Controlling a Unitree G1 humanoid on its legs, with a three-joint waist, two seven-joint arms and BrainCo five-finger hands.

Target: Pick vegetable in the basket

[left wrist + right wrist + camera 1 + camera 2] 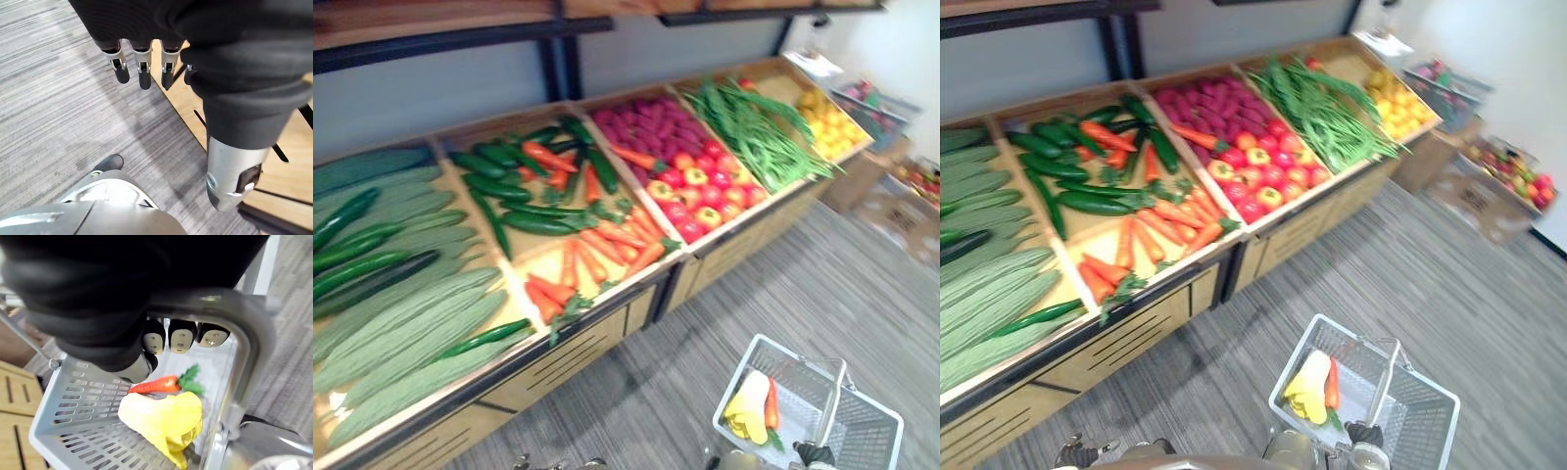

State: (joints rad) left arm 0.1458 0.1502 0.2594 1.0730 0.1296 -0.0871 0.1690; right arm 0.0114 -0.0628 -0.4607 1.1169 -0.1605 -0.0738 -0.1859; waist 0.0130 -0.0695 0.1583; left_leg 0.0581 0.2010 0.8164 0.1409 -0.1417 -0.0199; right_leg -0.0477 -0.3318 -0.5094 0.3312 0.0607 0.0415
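A grey plastic basket [862,431] hangs low at the right, over the grey floor. In it lie a carrot [156,384] with green leaves and a yellow vegetable [164,421]. My right hand [181,338] is shut on the basket's grey handle [234,325], fingers curled round the bar. My left hand [142,63] hangs over the floor beside the wooden stand, fingers straight and holding nothing. The stand's bins hold carrots [597,255], dark cucumbers [509,186], long pale green gourds [401,323], red and yellow round fruit [700,191], purple vegetables [646,122] and green beans [754,132].
The wooden display stand [568,338] runs across from the left to the upper right. Yellow produce [827,122] fills its far right bin. Boxes of produce [1503,181] stand on the floor at the right. Grey carpet lies between the stand and the basket.
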